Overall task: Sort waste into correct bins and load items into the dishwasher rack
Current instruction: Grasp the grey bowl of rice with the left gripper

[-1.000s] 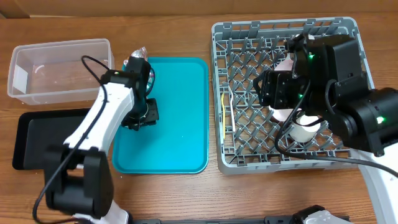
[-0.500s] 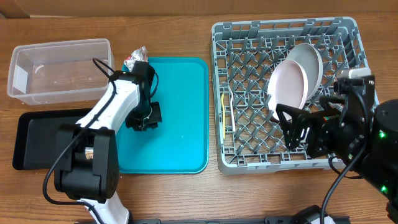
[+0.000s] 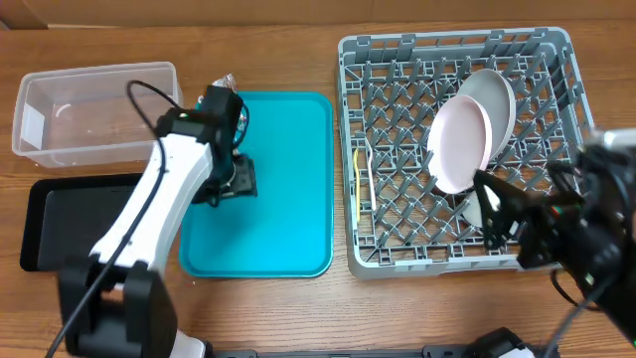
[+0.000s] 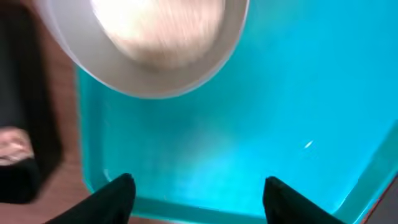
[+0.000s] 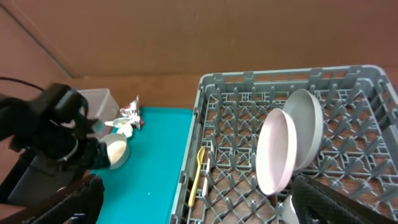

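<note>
The grey dishwasher rack holds a white plate and a grey plate on edge, a pale yellow spoon at its left side, and a white cup. A grey bowl with white rice-like grains sits on the teal tray. My left gripper hangs open and empty above the tray, just short of the bowl. My right gripper is open and empty over the rack's front right. The foil wrapper lies at the tray's far left corner.
The clear tub stands at the back left, with the black tray in front of it. Both lie left of the teal tray. The left arm hides the bowl from above. The right arm reaches over the rack's front right edge.
The right arm has pulled back from over the rack toward the front right, uncovering the two plates. The left arm has shifted only slightly over the teal tray.
</note>
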